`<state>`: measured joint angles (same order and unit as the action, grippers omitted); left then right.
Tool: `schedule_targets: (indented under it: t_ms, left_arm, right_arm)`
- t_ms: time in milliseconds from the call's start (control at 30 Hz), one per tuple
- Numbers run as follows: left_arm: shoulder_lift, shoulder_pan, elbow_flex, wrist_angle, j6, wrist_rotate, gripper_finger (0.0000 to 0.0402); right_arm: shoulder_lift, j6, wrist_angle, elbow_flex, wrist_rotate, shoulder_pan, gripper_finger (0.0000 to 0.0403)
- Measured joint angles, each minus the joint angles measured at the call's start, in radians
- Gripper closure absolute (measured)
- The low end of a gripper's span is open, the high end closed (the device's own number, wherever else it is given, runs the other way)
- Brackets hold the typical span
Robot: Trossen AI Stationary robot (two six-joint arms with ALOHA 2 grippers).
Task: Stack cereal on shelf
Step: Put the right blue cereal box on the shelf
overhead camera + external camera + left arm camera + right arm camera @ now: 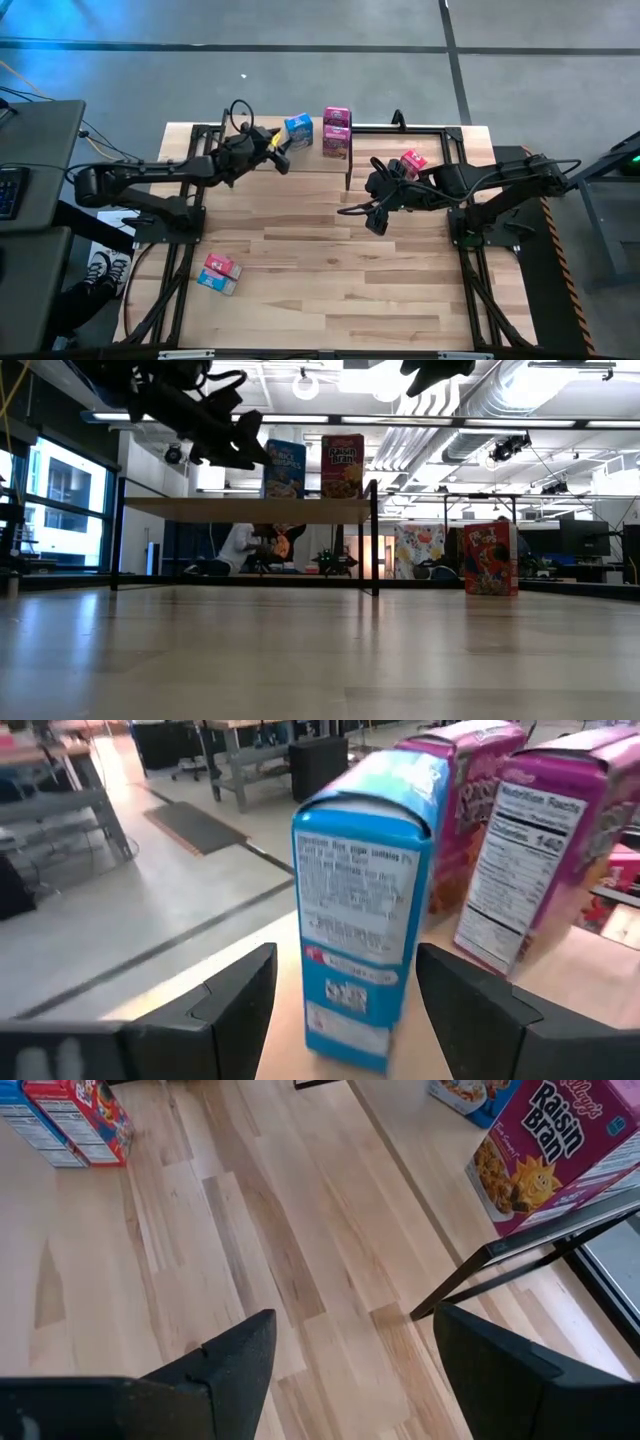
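We've got the left end effector (345,1005) partly open w/ the blue box (365,900) standing btwn its fingers on the shelf (300,160); right end effector (345,1370) open too, empty, over the bench (330,260).

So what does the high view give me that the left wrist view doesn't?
Only the high view shows the whole layout: two boxes lying on the tabletop near the front left, a red box by the right gripper, and the left gripper beside the shelf. Only the left wrist view shows the blue box's side panel up close, standing upright between the open fingers and not gripped. Both show the blue box next to the pink boxes on the shelf.
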<state>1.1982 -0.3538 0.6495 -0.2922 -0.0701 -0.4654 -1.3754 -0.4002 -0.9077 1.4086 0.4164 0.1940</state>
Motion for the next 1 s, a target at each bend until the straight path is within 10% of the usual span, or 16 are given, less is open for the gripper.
schedule_targets:
  t_ms: [333,600,1000]
  left_arm:
    - [-0.070,0.127,0.000,0.081,-0.234,-0.029,0.0192]
    - [0.013,0.208,0.000,-0.061,-0.500,-0.221,0.0382]
    - [0.175,0.204,0.000,-0.281,-0.931,-0.293,0.0401]
  right_arm:
    - [0.000,-0.003,0.000,0.000,0.001,0.000,0.0144]
    - [0.000,0.000,0.000,0.000,0.061,0.000,0.0144]
    - [0.000,-0.001,0.001,0.000,0.081,0.000,0.0144]
